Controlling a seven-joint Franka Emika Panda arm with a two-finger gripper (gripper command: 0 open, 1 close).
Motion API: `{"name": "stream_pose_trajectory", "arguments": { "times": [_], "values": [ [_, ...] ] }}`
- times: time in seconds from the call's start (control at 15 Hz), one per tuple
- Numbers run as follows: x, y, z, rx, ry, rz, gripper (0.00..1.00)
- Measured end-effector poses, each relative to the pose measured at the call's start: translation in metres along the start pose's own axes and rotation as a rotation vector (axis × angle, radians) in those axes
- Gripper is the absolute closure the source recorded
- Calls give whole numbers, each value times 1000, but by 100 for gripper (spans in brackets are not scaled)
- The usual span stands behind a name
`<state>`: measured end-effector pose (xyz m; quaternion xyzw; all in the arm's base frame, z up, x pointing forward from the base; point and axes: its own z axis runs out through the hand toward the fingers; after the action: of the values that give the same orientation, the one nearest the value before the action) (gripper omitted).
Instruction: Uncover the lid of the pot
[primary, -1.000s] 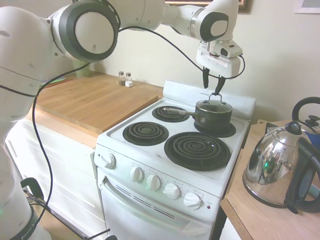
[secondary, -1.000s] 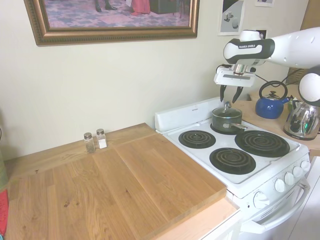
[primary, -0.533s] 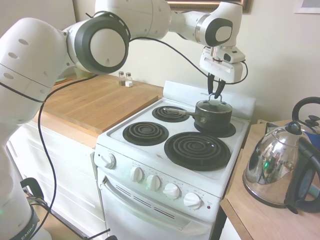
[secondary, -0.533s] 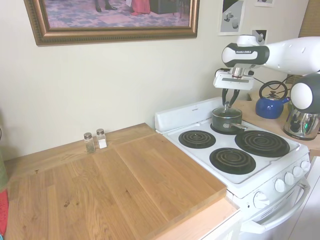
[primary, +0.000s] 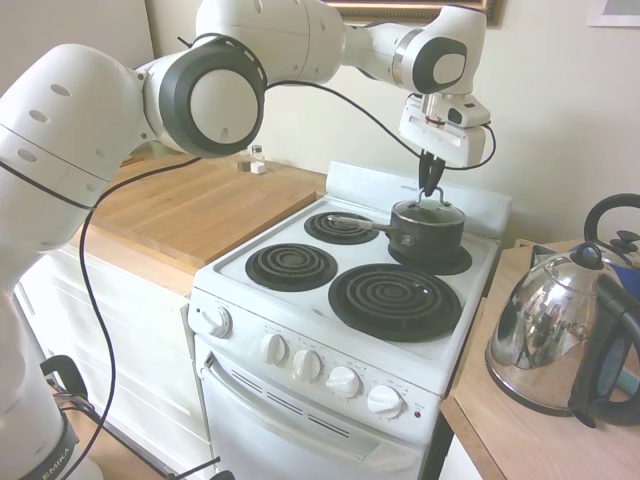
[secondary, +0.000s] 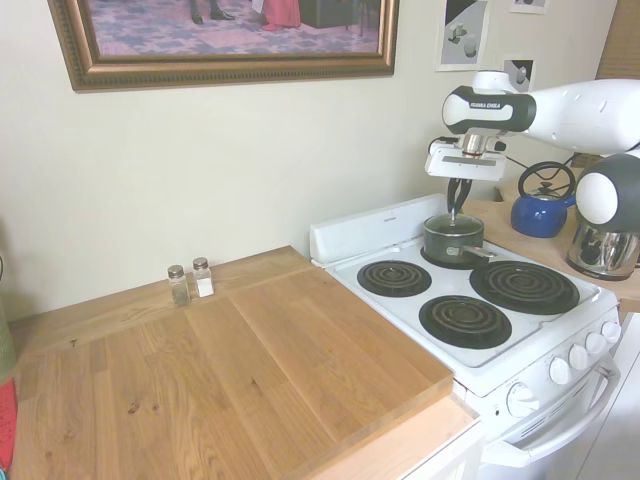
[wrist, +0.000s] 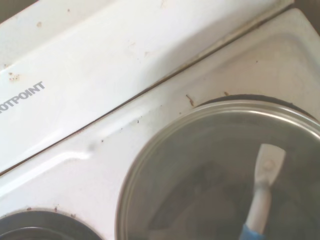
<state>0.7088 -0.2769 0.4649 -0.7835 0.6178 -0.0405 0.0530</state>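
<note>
Wrist view shows the lid at lower right, its metal rim seated on the pot, which is set on the coil at the stove's back right corner, handle pointed toward the back left coil. The gripper is seen directly above, fingers drawn narrowly together at the lid's loop handle. 1 chrome kettle is seen on the counter beside the stove.

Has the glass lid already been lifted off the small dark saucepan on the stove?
No, the round glass lid with the light loop handle sits flat on the small dark saucepan, with the end effector directly above it.
</note>
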Motion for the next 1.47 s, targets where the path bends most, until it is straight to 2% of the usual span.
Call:
{"name": "stream_pose_trajectory", "arguments": {
  "times": [0.13, 0.27, 0.47, 0.73, 0.93, 1.13, 1.27, 1.47],
  "values": [
    [-5, -5, -7, 11, 24, -17, 100],
    [-30, -18, -26, 32, 98, -73, 100],
    [-110, -42, -57, 38, 181, -188, 100],
    [-228, -50, -70, -16, 258, -306, 100],
    [-346, -44, -46, -85, 325, -410, 100],
    [-450, -14, -3, -152, 362, -500, 100],
    [-480, 7, 20, -194, 351, -551, 100],
    [-489, 16, 36, -229, 332, -597, 100]
  ]
}}
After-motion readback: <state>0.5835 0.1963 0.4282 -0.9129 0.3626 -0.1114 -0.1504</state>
